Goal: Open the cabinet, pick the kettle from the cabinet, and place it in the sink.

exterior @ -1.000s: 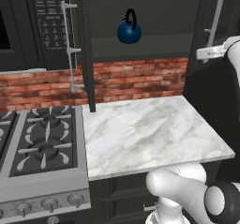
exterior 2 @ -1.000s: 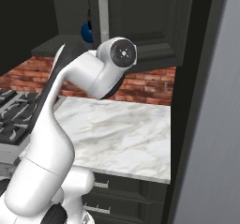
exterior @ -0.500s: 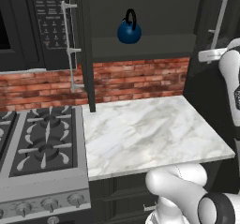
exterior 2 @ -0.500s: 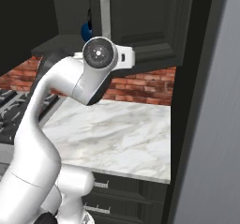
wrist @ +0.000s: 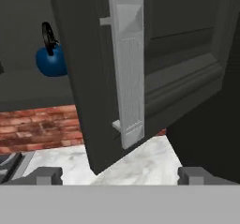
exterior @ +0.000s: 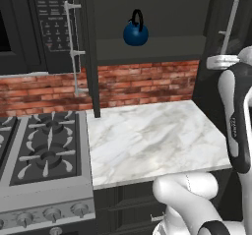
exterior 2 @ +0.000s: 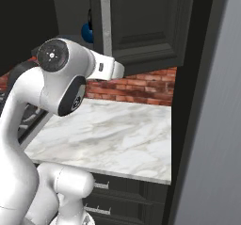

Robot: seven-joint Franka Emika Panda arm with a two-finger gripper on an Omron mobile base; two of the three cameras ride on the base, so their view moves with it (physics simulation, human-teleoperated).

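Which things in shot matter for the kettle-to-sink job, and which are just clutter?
Job:
- cabinet, both doors swung open
- kettle, on the cabinet shelf
- gripper, jaws open, facing the door handle

Lying about:
- stove
- microwave
- marble counter
- brick backsplash

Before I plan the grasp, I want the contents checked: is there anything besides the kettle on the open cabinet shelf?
No, the kettle sits alone on the cabinet shelf in the left base view.
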